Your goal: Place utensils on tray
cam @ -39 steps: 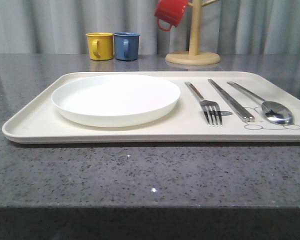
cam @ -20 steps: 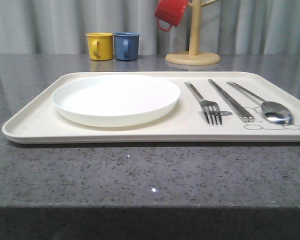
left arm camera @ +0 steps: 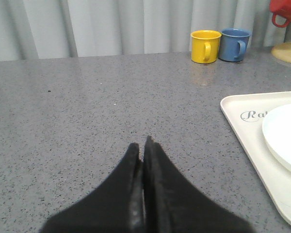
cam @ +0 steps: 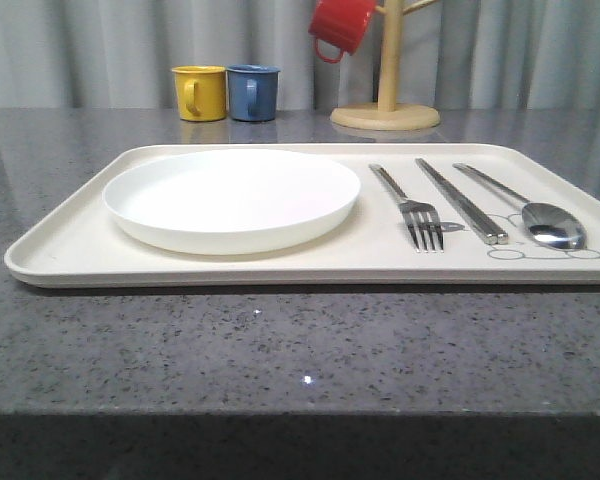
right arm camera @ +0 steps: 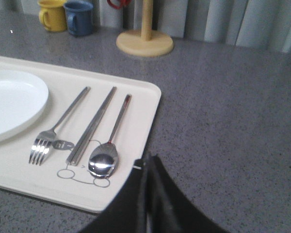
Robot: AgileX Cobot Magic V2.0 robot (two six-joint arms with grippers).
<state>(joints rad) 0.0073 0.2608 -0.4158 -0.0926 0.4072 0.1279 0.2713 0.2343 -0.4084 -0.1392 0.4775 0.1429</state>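
Nothing has shifted on the tray (cam: 70,250) over the last second: plate (cam: 232,198) on its left part, then fork (cam: 410,205), chopsticks (cam: 462,200) and spoon (cam: 540,218) rightward. The task looks complete. Left gripper (left arm camera: 143,145) and right gripper (right arm camera: 148,162) are both pressed together, empty, off the tray.

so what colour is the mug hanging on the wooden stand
Red mug, clearest in the front view, hung on the wooden stand.

left gripper (left arm camera: 143,145): matte black, two tapered fingers narrowing to points. right gripper (right arm camera: 146,165): same black wedge-shaped fingers, small pale mark near one tip.
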